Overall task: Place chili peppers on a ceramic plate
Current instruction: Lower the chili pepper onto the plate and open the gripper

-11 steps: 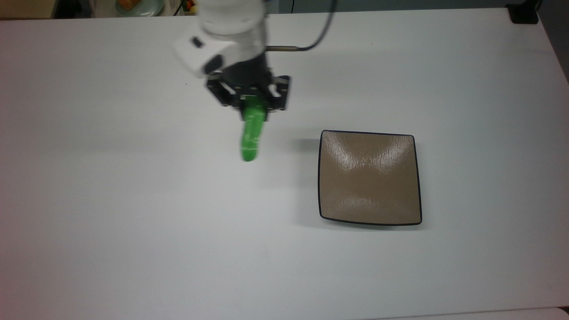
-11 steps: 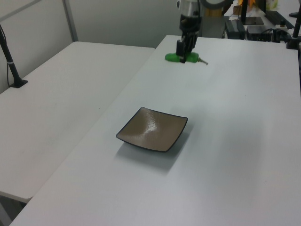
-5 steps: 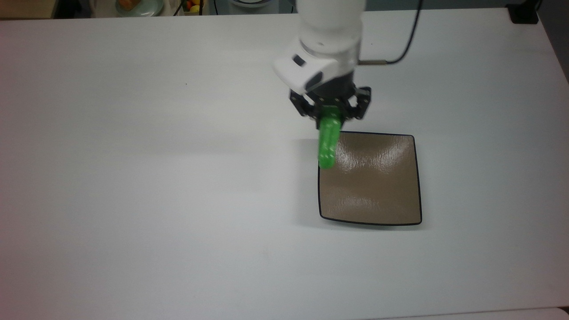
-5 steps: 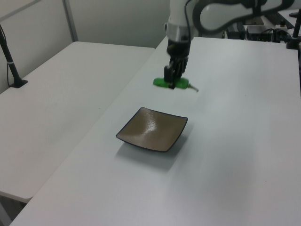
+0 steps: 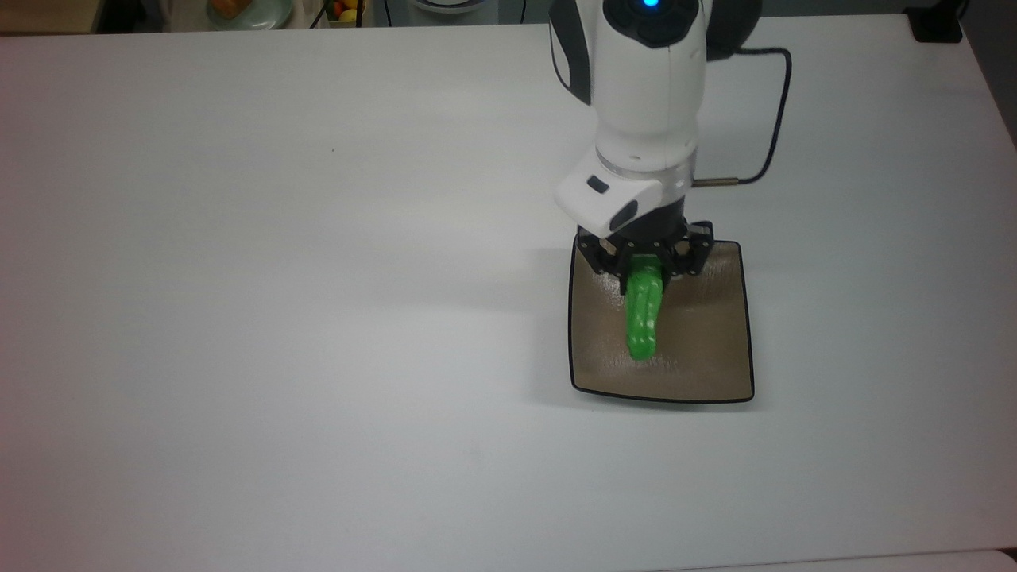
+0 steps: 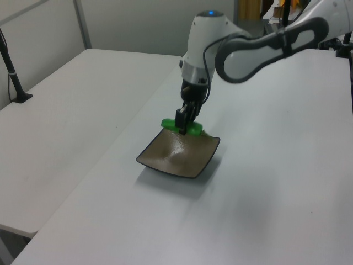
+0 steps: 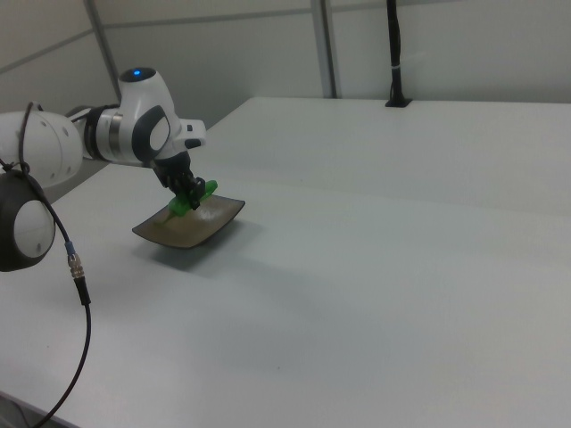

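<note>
Since a second ago I have swung my arm from the bare tabletop (image 5: 318, 318) across to the ceramic plate (image 5: 715, 365), carrying the chili pepper (image 5: 642, 318) along. My tool (image 5: 645, 266) is pinching the pepper around the middle of its body. In the top view the green body runs out from the tool toward 6 o'clock, over the plate's middle, the tool itself above the plate's 12 o'clock rim. In the left view the pepper (image 6: 179, 125) hangs level above the plate's far edge (image 6: 187, 134). A black cable (image 5: 775, 103) loops behind my arm at 1 o'clock.
</note>
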You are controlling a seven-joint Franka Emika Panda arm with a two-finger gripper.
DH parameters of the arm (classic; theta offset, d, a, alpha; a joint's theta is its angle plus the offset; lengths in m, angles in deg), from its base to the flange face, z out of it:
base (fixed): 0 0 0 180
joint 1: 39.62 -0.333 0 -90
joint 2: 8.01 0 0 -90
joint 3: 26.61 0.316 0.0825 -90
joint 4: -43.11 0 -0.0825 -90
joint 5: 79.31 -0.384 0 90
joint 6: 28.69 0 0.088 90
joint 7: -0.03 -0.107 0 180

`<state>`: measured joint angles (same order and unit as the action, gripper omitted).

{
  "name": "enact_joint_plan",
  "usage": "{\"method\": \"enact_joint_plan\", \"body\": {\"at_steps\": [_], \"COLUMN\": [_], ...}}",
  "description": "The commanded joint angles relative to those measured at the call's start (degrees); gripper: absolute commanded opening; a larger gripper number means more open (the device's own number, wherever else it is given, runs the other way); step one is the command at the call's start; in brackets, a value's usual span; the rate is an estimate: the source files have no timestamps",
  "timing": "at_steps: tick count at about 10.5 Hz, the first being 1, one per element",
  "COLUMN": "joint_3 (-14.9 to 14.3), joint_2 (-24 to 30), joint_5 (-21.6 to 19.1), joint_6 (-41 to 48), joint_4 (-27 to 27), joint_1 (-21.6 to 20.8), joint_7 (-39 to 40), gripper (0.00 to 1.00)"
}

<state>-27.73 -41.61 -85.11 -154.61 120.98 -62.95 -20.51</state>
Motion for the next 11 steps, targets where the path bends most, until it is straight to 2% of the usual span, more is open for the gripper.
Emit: {"method": "enact_joint_plan", "body": {"at_steps": [1,7,9,10,11], "joint_3": [1.38,1.38,1.38,1.38,1.38], "joint_2": [-2.16,-5.77,-6.04,-6.04,-6.04], "joint_5": [-0.44,0.26,0.09,0.09,0.0], "joint_6": [-4.68,-11.52,-11.8,-11.8,-11.8], "joint_4": [0.62,0.97,1.05,1.05,1.05], "joint_1": [-0.4,-0.58,-0.67,-0.67,-0.67], "joint_7": [-1.17,-0.47,-0.64,-0.73,-0.99], "gripper": [0.01,0.01,0.04,0.1,0.39]}}
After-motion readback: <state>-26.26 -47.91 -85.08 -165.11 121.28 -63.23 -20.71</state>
